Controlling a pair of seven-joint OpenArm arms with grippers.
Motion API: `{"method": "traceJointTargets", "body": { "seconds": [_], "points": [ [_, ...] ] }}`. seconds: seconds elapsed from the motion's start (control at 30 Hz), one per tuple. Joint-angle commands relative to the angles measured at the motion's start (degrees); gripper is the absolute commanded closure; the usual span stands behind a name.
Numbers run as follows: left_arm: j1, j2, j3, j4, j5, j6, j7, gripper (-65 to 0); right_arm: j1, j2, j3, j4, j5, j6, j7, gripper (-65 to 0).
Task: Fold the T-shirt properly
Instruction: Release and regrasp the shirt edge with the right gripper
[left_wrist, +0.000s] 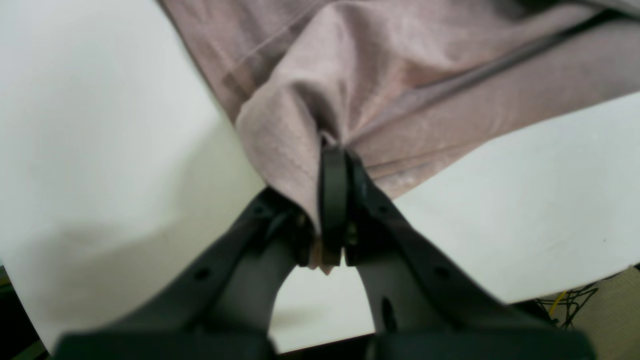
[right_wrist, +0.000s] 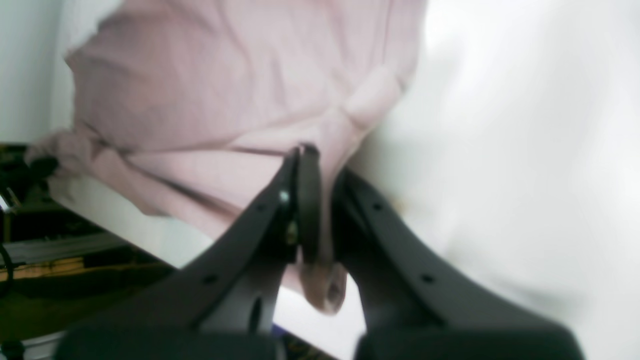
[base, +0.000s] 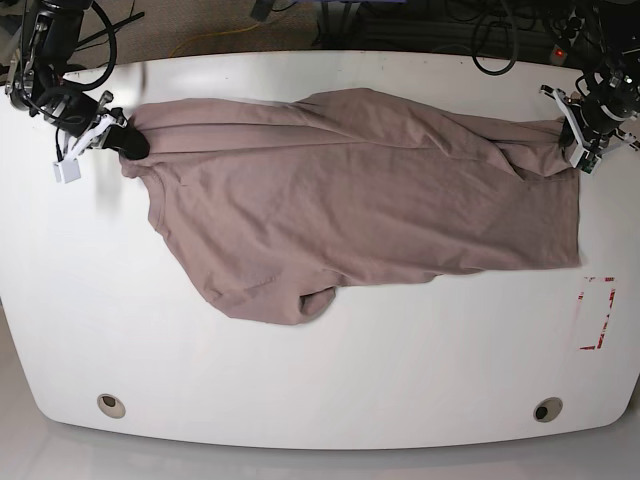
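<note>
So: both grippers, L (left_wrist: 332, 150) & R (right_wrist: 312, 150), pinching T-shirt (base: 350, 200) at far table (base: 320, 400) corners (near half bare).

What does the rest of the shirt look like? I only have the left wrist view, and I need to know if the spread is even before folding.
Observer: The T-shirt is stretched across the white table, with the right claw pinching the opposite end.
Operator: Is the right claw really gripping cloth?
Observer: Yes, in the right wrist view fabric is bunched between its shut jaws.
Operator: Is the near edge flat?
Observer: No, a sleeve curls under on the near side toward the right claw's end.
</note>
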Motion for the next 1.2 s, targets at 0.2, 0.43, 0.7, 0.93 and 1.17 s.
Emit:
{"method": "traceJointTargets", "body": {
  "seconds": [0.2, 0.43, 0.7, 0.93, 1.17],
  "points": [
    [-0.2, -1.1, -0.7, 0.9, 0.0, 0.6, -0.4, -0.6, 6.2, -2.1, 0.9, 0.7, -8.1, -5.0, 0.8, -2.4],
    [-0.2, -1.1, -0.6, 1.0, 0.0, 0.6, -0.4, -0.6, 14.2, -2.8, 0.8, -4.2, -10.2, -5.2, 1.0, -12.4],
    [-0.3, -1.1, -0.4, 0.9, 0.0, 0.6, -0.4, -0.6, 17.2, -1.7, 1.4, -7.2, -9.7, -5.2, 0.7, -46.3],
    [-0.3, -1.1, -0.5, 0.9, 0.0, 0.6, -0.4, -0.6, 7.6, -3.9, 6.5, 1.0, -9.7, -4.7, -1.6, -48.8],
    [-0.3, -1.1, -0.4, 0.8, 0.0, 0.6, -0.4, -0.6, 1.1, -8.8, 7.5, 2.6, -9.7, -4.5, -2.7, -48.8]
  ]
}}
